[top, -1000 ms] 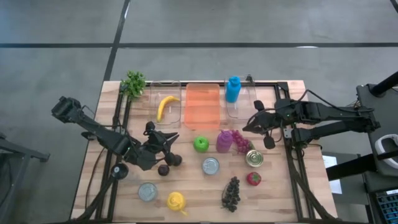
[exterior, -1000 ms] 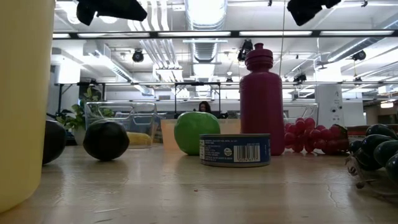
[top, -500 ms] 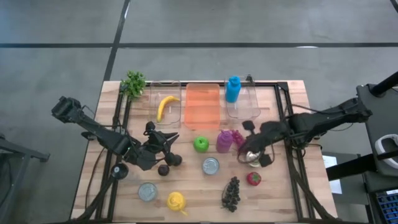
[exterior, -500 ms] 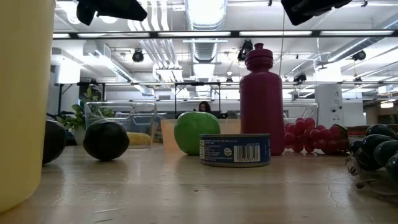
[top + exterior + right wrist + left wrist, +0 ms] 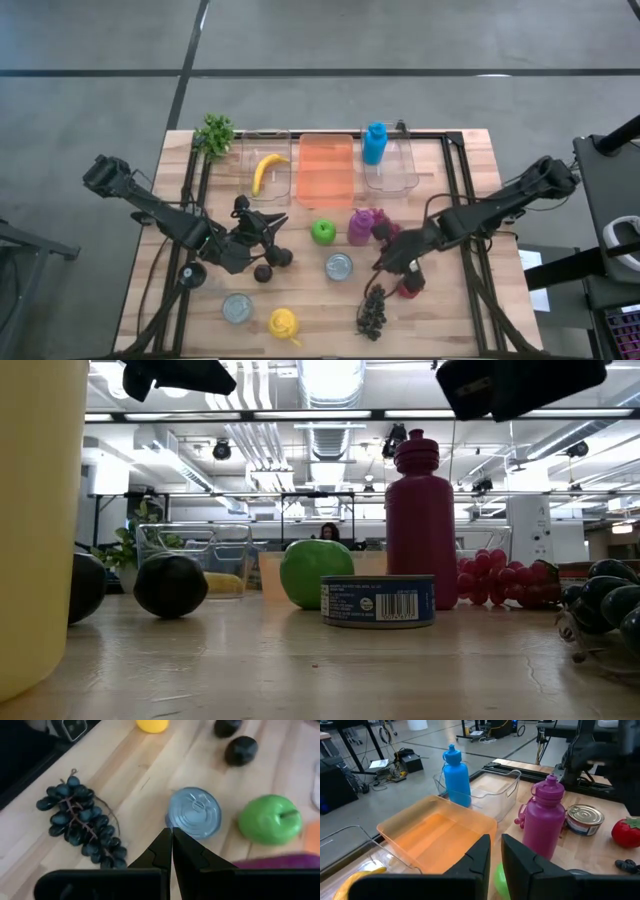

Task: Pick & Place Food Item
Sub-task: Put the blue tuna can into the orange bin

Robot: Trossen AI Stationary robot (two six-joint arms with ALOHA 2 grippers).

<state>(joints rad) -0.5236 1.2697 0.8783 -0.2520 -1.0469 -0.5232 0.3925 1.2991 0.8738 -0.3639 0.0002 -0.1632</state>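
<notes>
High view, right side: right gripper (image 5: 384,266) out over the middle of the wooden table (image 5: 470,300), above the bare patch between the silver can (image 5: 339,266) and the strawberry (image 5: 408,287), with the black grapes (image 5: 372,310) just nearer the table's front edge. Fingers pressed fully together, gripping nothing. Seen through the right wrist view, closed tips (image 5: 171,845) pointing down at the near rim of that same can (image 5: 194,812), grapes (image 5: 82,822) to one side, green apple (image 5: 270,819) to the other, two dark round fruits (image 5: 241,750) farther off

Left gripper (image 5: 272,224) raised over the table's left half, close to the dark fruits (image 5: 272,265), not touching them. In the left wrist view, fingers (image 5: 481,854) drawn nearly together with only a thin slit between, nothing caught in it; beyond them the magenta bottle (image 5: 544,815), blue bottle (image 5: 456,776) standing in a clear bin (image 5: 505,785), orange bin (image 5: 437,827)

Food on the table: apple (image 5: 322,232) just beside the magenta bottle (image 5: 361,226); red grapes (image 5: 383,226) behind the bottle, partly covered by the right arm; banana (image 5: 266,170) lying in the left clear bin (image 5: 266,165) at the back; strawberry partly hidden under the right arm; black grapes near the front edge. All resting on wood or in a bin, none lifted

Low view: both grippers only as dark shapes at the top edge, above the apple (image 5: 316,573) and can (image 5: 378,600)
</notes>
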